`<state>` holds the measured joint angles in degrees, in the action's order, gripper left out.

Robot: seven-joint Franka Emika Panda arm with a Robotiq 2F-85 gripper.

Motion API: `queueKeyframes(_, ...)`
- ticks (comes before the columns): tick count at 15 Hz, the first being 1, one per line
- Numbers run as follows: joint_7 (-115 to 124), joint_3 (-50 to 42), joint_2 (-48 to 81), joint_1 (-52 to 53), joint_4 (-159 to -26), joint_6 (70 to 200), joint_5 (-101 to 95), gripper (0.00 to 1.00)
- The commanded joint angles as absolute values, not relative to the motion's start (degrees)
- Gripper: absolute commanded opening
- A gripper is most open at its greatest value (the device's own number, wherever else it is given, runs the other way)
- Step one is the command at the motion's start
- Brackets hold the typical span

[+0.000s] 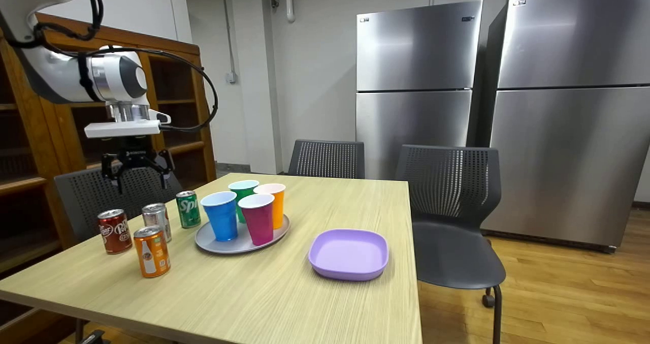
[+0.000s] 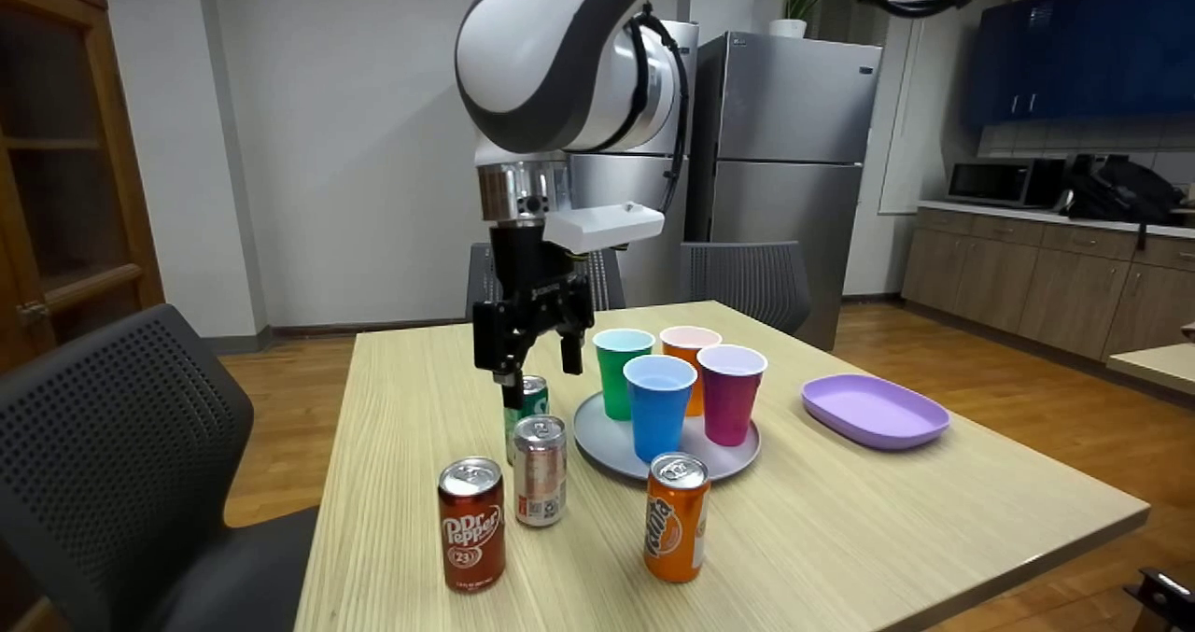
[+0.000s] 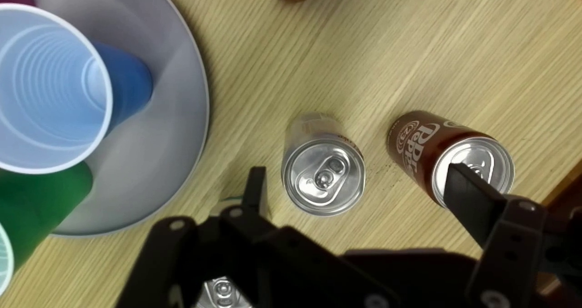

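Currently the gripper (image 1: 141,185) hangs w/ fingers spread wide, holding nothing, above the tabletop (image 1: 284,308). Closest looks to be the silver can (image 3: 323,176), upright; in the wrist view it shows btwn the fingers but off-centre, nearer one of them. Main risk, I'd say, is a straight descent at this spread: one fingertip covers part of the Dr Pepper can (image 3: 423,148) lid in that view, so it could land there & tip it, b/c the two stand near each other. Gripper also mostly hides the Sprite can (image 1: 188,209) from the wrist view, so a knock there could go unseen. W/ the silver can off-centre, one finger would prob. touch first & shove it sideways; smooth metal may slip too if pinched high. Blue cup (image 1: 221,214) is upright on the gray plate (image 3: 182,117) w/ the green cup (image 2: 611,385), orange cup (image 1: 278,209) & magenta cup (image 1: 258,222); all look light, so a swing that way could topple several. Fanta can (image 2: 677,520) sits farther off, prob. OK.
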<state>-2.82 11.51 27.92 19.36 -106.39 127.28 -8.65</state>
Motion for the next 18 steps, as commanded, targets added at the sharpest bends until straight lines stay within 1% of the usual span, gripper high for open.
queueKeyframes(1,-1.91,11.10,30.78,19.59,-102.93,126.00,-9.47,1.00)
queueKeyframes(9,-1.71,10.70,35.24,19.90,-99.93,125.59,-9.14,1.00)
queueKeyframes(18,-1.32,10.59,36.64,19.89,-100.17,125.40,-8.87,1.00)
